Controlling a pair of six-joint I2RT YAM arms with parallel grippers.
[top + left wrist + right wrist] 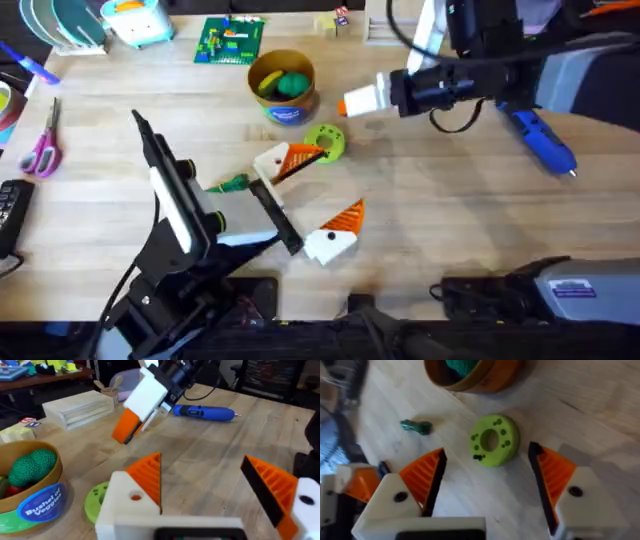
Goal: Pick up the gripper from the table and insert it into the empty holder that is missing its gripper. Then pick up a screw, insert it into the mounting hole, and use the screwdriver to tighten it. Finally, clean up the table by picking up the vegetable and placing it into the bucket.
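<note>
My left gripper [340, 178] [200, 467] stands open well above the table [450, 220], with bare wood between its orange-tipped white fingers. My right gripper [350, 104] [487, 450] hangs open above the green disc, and both of its fingers carry orange tips. The slim green vegetable [232, 183] [416, 426] lies on the table beside the left arm's wrist. The tan bucket [290, 113] [40, 505] [495, 380] stands behind the disc. At the far right lies the blue screwdriver [540, 140] [202, 411]. The loose gripper, the empty holder and a screw are out of view.
A flat green disc [326, 141] [95, 502] [492, 440] with holes lies just beyond the left gripper. The bucket holds a dark green lump and a yellow toy. Pink scissors [42, 145] lie far left; a green brick plate [230, 40] and wooden blocks [80, 407] sit at the back.
</note>
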